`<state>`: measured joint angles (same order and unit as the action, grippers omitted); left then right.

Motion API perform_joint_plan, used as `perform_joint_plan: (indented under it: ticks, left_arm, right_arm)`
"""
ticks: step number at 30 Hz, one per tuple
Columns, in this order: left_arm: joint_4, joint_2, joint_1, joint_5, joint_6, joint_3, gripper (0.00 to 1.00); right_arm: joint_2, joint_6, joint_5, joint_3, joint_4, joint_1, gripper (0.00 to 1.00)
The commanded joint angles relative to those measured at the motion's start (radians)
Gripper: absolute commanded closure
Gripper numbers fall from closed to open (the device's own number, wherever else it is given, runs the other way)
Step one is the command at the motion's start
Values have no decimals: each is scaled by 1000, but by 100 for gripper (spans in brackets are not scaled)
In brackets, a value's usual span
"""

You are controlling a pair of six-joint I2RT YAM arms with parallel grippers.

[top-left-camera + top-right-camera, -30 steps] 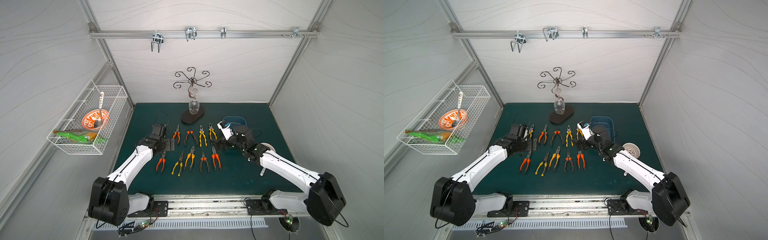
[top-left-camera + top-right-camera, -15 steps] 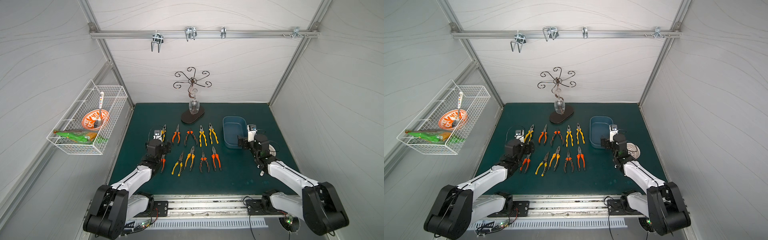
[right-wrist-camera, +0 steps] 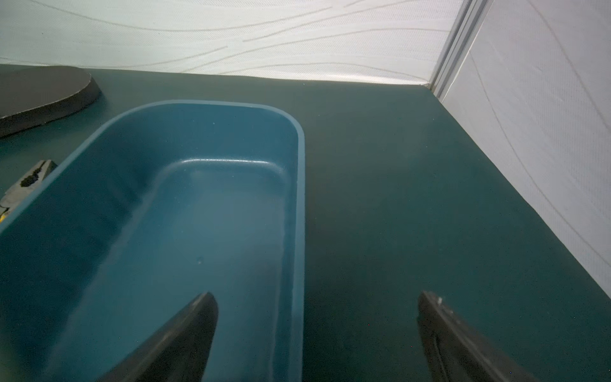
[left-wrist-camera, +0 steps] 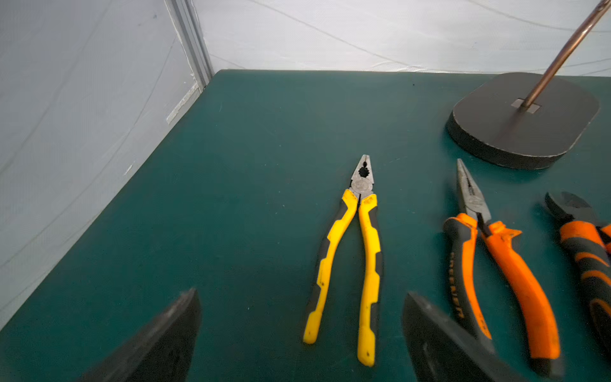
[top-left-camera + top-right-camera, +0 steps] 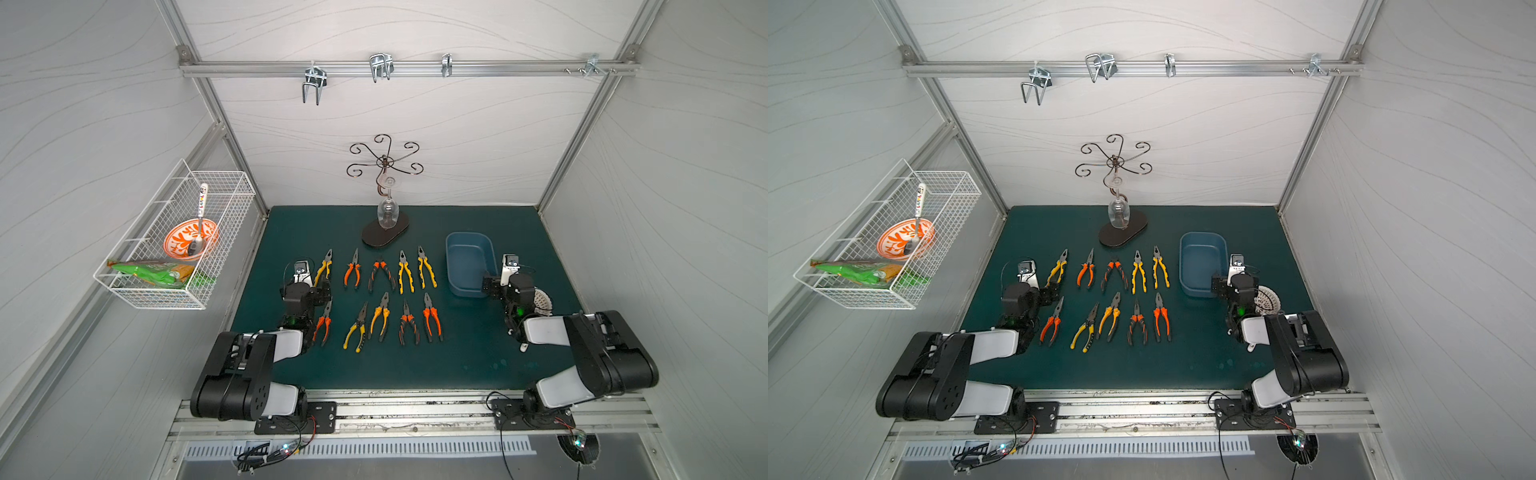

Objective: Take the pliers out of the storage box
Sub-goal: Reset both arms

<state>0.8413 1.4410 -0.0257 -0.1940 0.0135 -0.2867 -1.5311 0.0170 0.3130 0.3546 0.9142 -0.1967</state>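
On the dark green tabletop (image 5: 457,353), ten yellow- or orange-handled metal pliers (image 5: 379,267) lie in two rows beside the rectangular blue plastic storage box (image 5: 469,266). The left end effector (image 4: 301,294) and right end effector (image 3: 318,293) stand spread.

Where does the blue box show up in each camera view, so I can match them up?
Top view: box on the mat, right of the stand base.
Top view: box in the same place, right of the stand base.
Left wrist: box not in it.
Right wrist: box fills much of the picture, empty.
Shared landmark: the dark stand base, also in the left wrist and right wrist views.
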Motion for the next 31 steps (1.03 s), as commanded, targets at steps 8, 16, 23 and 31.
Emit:
perform_joint_plan:
  ticks: [8, 16, 23, 31]
  left_arm:
    - [-18, 114, 65, 152, -46, -140, 0]
    - [-25, 107, 66, 152, -44, -143, 0]
    - [-23, 110, 66, 151, -43, -143, 0]
    - [-27, 110, 64, 149, -43, -144, 0]
  right_arm:
    - [-37, -11, -74, 66, -80, 47, 1]
    - [-33, -35, -154, 83, -121, 88, 1]
    - [-34, -37, -152, 83, -121, 88, 1]
    - [-33, -38, -151, 84, -122, 88, 1]
